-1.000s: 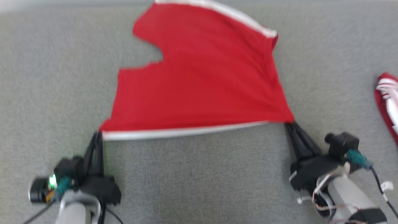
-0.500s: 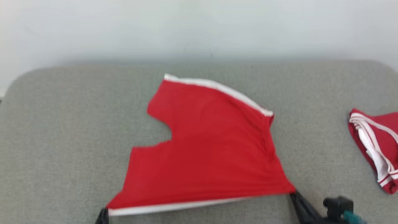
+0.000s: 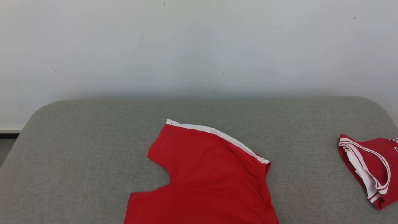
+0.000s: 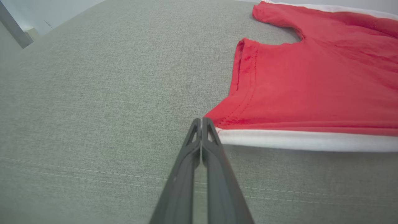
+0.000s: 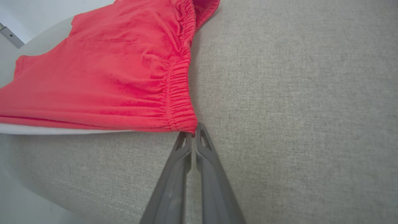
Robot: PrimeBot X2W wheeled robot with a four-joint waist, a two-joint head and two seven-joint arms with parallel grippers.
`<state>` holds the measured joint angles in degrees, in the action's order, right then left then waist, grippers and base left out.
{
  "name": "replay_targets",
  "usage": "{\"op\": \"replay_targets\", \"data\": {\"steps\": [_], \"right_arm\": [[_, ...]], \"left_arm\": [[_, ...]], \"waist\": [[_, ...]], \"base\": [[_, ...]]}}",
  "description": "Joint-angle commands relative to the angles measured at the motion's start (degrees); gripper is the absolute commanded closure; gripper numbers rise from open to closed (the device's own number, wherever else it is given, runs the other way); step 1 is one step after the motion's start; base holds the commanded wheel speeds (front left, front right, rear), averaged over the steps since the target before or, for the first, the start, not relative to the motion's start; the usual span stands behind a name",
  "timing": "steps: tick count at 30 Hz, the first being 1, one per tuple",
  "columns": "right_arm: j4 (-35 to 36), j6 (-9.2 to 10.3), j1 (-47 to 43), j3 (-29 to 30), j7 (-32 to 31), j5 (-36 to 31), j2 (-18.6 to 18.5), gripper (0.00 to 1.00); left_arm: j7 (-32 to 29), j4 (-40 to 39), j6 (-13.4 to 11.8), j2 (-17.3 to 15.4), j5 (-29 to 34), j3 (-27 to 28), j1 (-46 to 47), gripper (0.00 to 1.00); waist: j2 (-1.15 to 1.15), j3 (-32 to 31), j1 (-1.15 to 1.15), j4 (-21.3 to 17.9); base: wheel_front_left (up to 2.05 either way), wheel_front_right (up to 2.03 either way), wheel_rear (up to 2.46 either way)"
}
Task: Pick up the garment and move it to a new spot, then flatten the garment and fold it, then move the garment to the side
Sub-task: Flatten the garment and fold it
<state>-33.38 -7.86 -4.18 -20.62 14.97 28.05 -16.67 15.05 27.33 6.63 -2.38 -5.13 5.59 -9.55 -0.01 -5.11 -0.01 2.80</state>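
1. Two grippers work at the near edge. The left gripper [image 4: 201, 119] has its jaws pressed together on the hem corner of the shorts [image 4: 311, 87], just where the white stripe [image 4: 295, 141] ends. The right gripper [image 5: 194, 132] has its jaws closed likewise on the corner of the gathered waistband [image 5: 178, 93].
2. Each bite takes only the tip of a corner. A harder tug or a quick lift would likely pull the cloth out on one side, and that end would drop and crease.
3. The shorts lie spread near the middle of the grey tabletop [image 3: 77, 140], the near edge drawn straight between the grippers. If one arm pulled more than the other, the cloth would probably skew.
4. The elastic puckers the cloth beside the waistband. Folding before smoothing would likely trap those wrinkles.
5. Farther off, the far striped edge [image 3: 217, 133] looks slightly humped, so the fold may come out uneven.
6. A folded red-and-white garment [image 3: 370, 168] lies well apart on the right. Moving the shorts that way could run them into it.
7. A scrap of white print [image 3: 394, 140] on that garment is cut off and unreadable. Nothing legible marks the shorts.
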Motion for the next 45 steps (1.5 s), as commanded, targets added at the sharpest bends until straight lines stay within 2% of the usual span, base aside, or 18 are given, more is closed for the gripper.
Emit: {"op": "replay_targets", "data": {"steps": [1,7,11,14,17,21,27,28,33,34,35,36,37,38,39,40,45], "right_arm": [[-0.2,0.71,-0.8,0.5,0.3,0.1,-0.9,1.0],[1.3,0.67,-2.3,-1.1,0.3,1.5,-1.2,1.0],[3.9,0.53,-1.5,-1.4,0.3,3.4,-0.7,1.0],[5.1,0.53,1.0,-0.4,0.3,6.1,0.5,1.0],[6.0,0.52,3.5,0.2,0.3,8.3,1.2,1.0],[6.6,0.51,8.2,0.1,0.3,10.9,1.6,1.0],[6.2,0.48,17.1,0.7,0.3,12.8,2.8,1.0],[6.2,0.48,17.1,0.7,0.3,12.8,2.8,1.0],[5.7,0.48,23.4,1.0,0.3,12.2,4.6,1.0],[5.2,0.48,25.0,1.7,0.3,11.9,5.3,1.0],[5.2,0.48,25.0,1.7,0.3,11.9,5.3,1.0],[4.9,0.48,26.4,2.9,0.3,11.8,5.9,1.0],[4.9,0.48,26.4,2.9,0.3,11.8,5.9,1.0],[4.8,0.48,27.4,3.1,0.3,11.6,6.5,1.0],[4.8,0.48,27.4,3.1,0.3,11.6,6.5,1.0],[4.9,0.48,28.1,3.3,0.3,11.5,7.0,1.0],[5.6,0.48,29.5,2.4,0.3,11.7,7.8,1.0]], "left_arm": [[0.2,-0.1,-0.4,-1.1,0.1,1.2,-0.9,1.0],[0.2,-2.4,-0.8,-0.9,0.9,1.5,-1.4,1.0],[0.2,-4.5,-0.3,-1.0,2.1,0.1,1.6,1.0],[0.2,-5.8,0.2,-2.5,3.1,-1.1,5.7,1.0],[0.2,-5.6,0.6,-5.8,3.8,-2.9,11.6,1.0],[0.2,-4.7,0.7,-10.7,4.7,-8.3,19.9,1.0],[0.2,-1.5,0.7,-18.3,1.2,-18.8,34.6,1.0],[0.2,-1.5,0.7,-18.3,1.2,-18.8,34.6,1.0],[0.2,3.3,0.8,-22.5,-1.5,-26.3,45.9,1.0],[0.2,5.7,0.8,-23.5,-3.3,-29.2,49.7,1.0],[0.2,5.7,0.8,-23.5,-3.3,-29.2,49.7,1.0],[0.2,7.7,0.8,-24.3,-4.8,-32.3,53.2,1.0],[0.2,7.7,0.8,-24.3,-4.8,-32.3,53.2,1.0],[0.2,9.4,0.8,-25.1,-6.8,-36.1,55.9,1.0],[0.2,9.4,0.8,-25.1,-6.8,-36.1,55.9,1.0],[0.2,10.9,0.8,-26.0,-8.8,-38.7,58.6,1.0],[0.2,13.0,0.8,-27.8,-14.5,-43.8,63.1,1.0]], "waist": [[0.01,-0.8,0.01,-0.2],[0.01,-1.1,0.01,-0.9],[0.01,0.1,0.01,-1.5],[0.01,1.6,0.01,-1.7],[0.01,3.7,0.01,-2.0],[0.01,6.9,0.01,-2.8],[0.01,14.2,0.01,-4.6],[0.01,14.2,0.01,-4.6],[0.01,18.9,0.01,-6.0],[0.01,20.4,0.01,-6.7],[0.01,20.4,0.01,-6.7],[0.01,21.7,0.01,-7.3],[0.01,21.7,0.01,-7.3],[0.01,22.8,0.01,-8.0],[0.01,22.8,0.01,-8.0],[0.01,23.7,0.01,-8.6],[0.01,25.8,0.01,-10.4]], "base": [[0.0,0.0,0.0],[0.0,0.0,0.0],[0.0,0.0,0.0],[0.0,0.0,0.0],[0.0,0.0,0.0],[0.0,0.0,0.0],[0.0,0.0,0.0],[0.0,0.0,0.0],[0.0,0.0,0.0],[0.0,0.0,0.0],[0.0,0.0,0.0],[0.0,0.0,0.0],[0.0,0.0,0.0],[0.0,0.0,0.0],[0.0,0.0,0.0],[0.0,0.0,0.0],[0.0,0.0,0.0]]}}
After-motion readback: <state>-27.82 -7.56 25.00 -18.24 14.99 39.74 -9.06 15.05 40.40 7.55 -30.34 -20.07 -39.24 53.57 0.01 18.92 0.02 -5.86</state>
